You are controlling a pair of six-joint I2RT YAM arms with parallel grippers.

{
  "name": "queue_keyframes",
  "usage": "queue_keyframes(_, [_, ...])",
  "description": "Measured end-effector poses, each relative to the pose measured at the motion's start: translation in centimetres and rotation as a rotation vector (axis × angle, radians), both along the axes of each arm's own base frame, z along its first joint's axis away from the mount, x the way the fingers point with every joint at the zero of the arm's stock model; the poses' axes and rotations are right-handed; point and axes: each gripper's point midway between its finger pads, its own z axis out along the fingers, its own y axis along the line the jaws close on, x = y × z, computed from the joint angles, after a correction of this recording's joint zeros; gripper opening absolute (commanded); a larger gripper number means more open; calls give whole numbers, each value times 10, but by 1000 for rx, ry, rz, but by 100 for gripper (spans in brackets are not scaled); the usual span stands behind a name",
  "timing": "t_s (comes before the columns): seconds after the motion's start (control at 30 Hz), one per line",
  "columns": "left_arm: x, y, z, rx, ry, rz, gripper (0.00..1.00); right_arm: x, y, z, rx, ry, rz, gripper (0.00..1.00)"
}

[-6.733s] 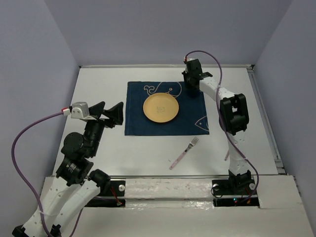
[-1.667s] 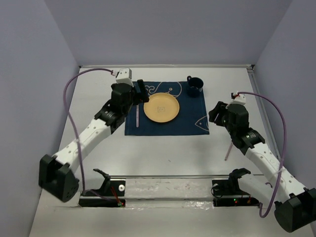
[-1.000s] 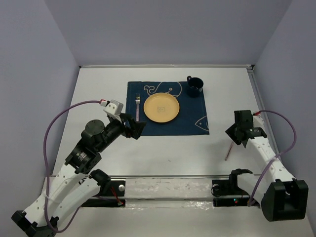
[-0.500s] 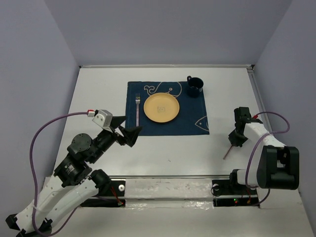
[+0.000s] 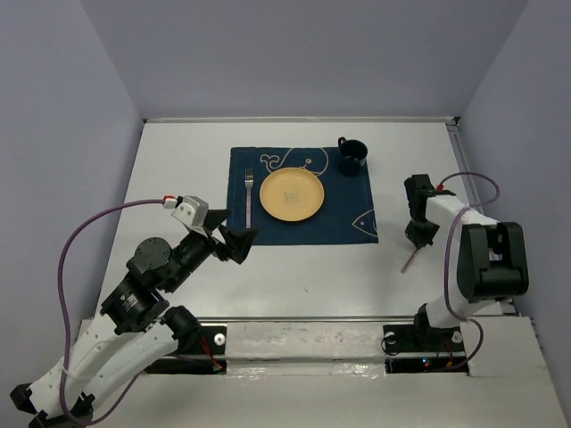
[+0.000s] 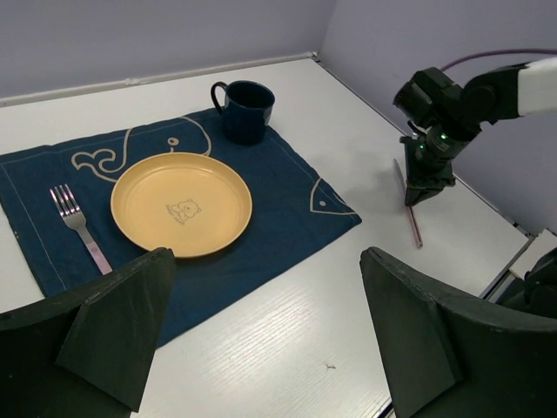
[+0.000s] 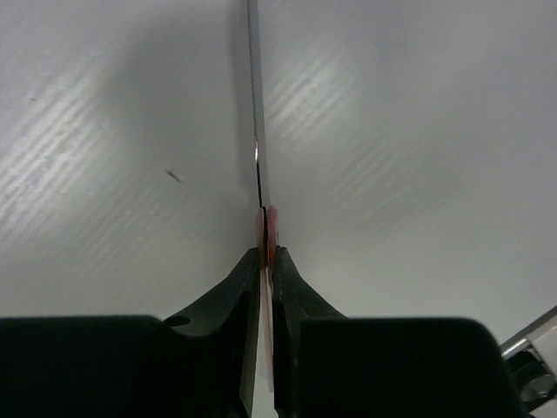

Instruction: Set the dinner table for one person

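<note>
While right fingers [image 7: 231,296] pinch a knife [image 7: 258,148], the dinner table [image 7: 409,131] lies beneath.

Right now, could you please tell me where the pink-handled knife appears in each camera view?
Top external: the knife is right of the placemat, under the right gripper.
Left wrist: far right, slanting down beneath that gripper.
Right wrist: centre, blade running up from the fingers.
Shared landmark: the right gripper, shut on the knife's handle.
</note>
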Motion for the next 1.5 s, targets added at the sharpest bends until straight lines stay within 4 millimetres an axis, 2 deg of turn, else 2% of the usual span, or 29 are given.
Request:
queue_keyframes(0.07, [1,-1,-1,4,4,0,99,14,3,0,-55,31,58,16])
queue_keyframes(0.1, [1,-1,-2,6,6,0,99,25,6,0,-95,47,102,27])
queue_keyframes(0.13, [2,-1,-3,8,9,0,99,30,10,0,-113,56,127,31])
queue_keyframes(0.27, [2,-1,-3,11,10,2,99,50,20,-2,-204,111,217,36])
queue_keyframes(0.5, [3,-2,-4,12,13,2,99,57,24,5,-215,113,254,41])
queue_keyframes(0.67, [4,-3,-6,17,18,2,99,62,37,37,-136,-32,279,46])
queue_keyframes(0.73, [4,-3,-6,19,19,2,99,59,46,53,-76,-139,292,43])
queue_keyframes(0.77, [4,-3,-6,19,20,1,99,54,48,62,-55,-186,296,39])
queue_keyframes(0.8, [4,-3,-6,19,20,0,99,51,50,64,-43,-210,297,31])
queue_keyframes(0.83, [4,-3,-7,19,20,-1,99,45,50,69,-31,-241,298,18])
queue_keyframes(0.93, [3,-4,-6,19,20,-6,99,40,52,62,-15,-241,295,0])
queue_keyframes(1.13, [3,-4,-6,19,20,-7,99,34,54,19,0,-107,287,0])
queue_keyframes(1.3, [3,-4,-6,19,20,-8,99,31,50,5,-11,-59,257,0])
queue_keyframes(1.5, [3,-5,-6,19,20,-13,99,31,40,5,-26,-64,200,0])
